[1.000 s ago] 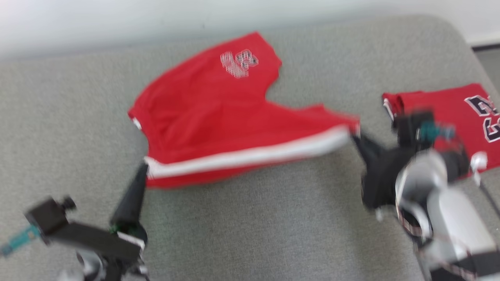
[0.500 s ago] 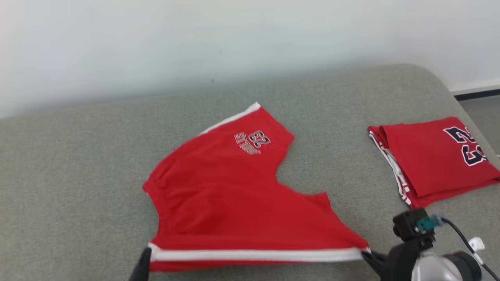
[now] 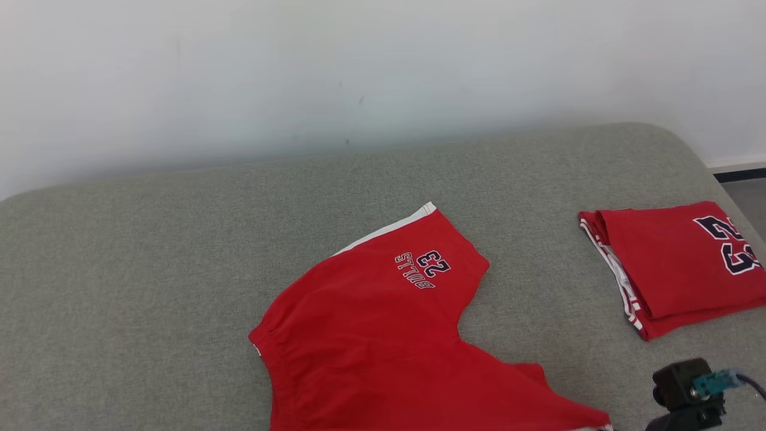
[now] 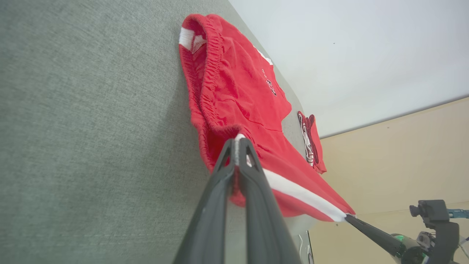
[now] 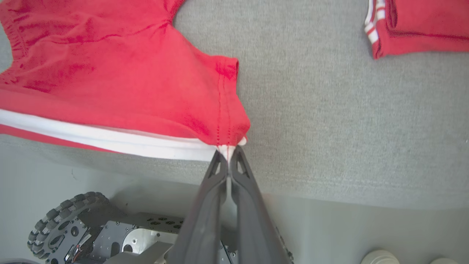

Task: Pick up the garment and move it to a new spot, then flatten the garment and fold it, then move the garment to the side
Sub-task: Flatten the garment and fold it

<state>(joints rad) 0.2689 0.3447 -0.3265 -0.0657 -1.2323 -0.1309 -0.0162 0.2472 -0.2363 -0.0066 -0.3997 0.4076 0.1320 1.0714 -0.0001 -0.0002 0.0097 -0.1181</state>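
Red basketball shorts (image 3: 371, 341) stretch between the left pincer (image 4: 237, 143) and right pincer (image 5: 228, 153), each clamped on a striped-edge corner, probably to spread them flat on the grey cushion (image 3: 149, 269).

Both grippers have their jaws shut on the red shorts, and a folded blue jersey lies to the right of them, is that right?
The folded jersey is red, not blue, as the head view shows. The rest stands: the left gripper and right gripper have their jaws shut on the red shorts, and the jersey lies to their right.
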